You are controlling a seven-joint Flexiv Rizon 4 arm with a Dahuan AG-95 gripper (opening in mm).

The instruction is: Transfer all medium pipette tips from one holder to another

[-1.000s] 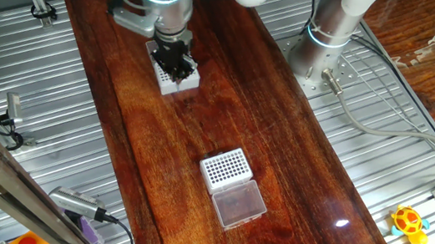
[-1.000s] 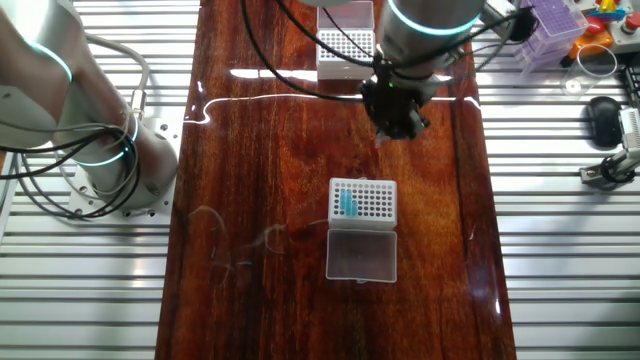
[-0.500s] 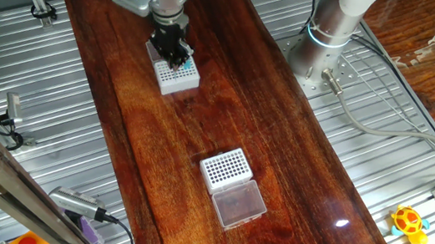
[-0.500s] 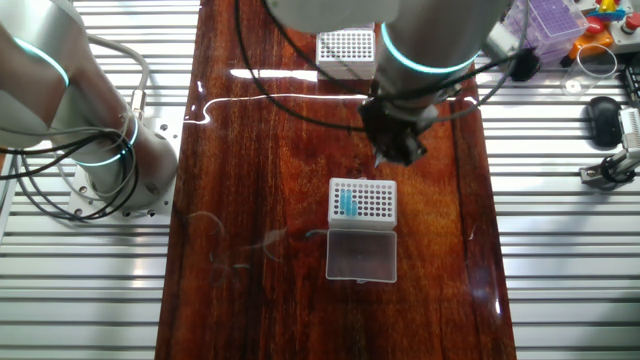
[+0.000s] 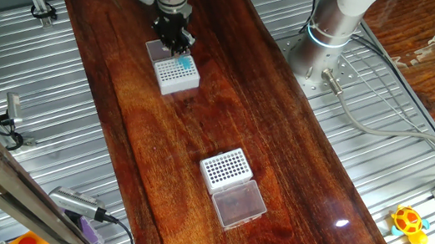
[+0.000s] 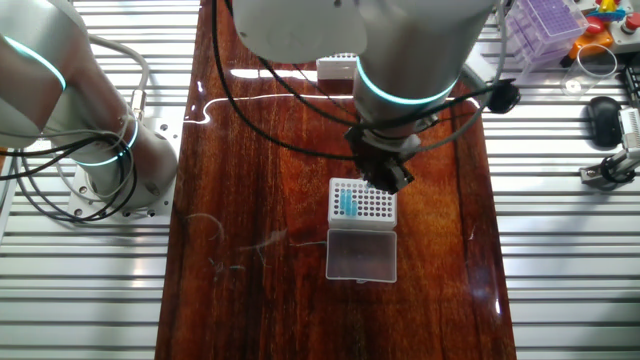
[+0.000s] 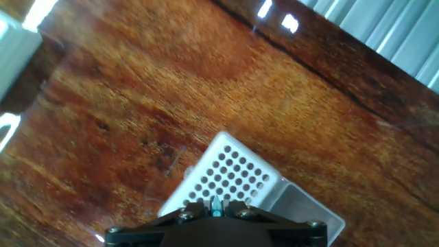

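Observation:
My gripper [image 6: 384,176] hangs over the far edge of a white holder [image 6: 364,201] that holds a small cluster of teal medium pipette tips [image 6: 347,205]. In one fixed view the gripper [image 5: 173,37] is just behind that holder [image 5: 178,75] and its tips [image 5: 184,63]. In the hand view the gripper [image 7: 217,206] is shut on one teal tip [image 7: 217,203], above the holder's empty holes [image 7: 226,175]. The second white holder [image 5: 226,167] shows no teal tips; in the other fixed view it [image 6: 338,68] is mostly hidden by the arm.
A clear lid [image 6: 361,253] lies open beside the holder with tips. Another clear lid [image 5: 239,204] adjoins the second holder. The arm's base [image 5: 326,35] stands on the metal table right of the wooden board. A purple rack [image 6: 548,20] sits far right.
The gripper has moved a short way to the edge of the holder with the teal tips, carrying the tip.

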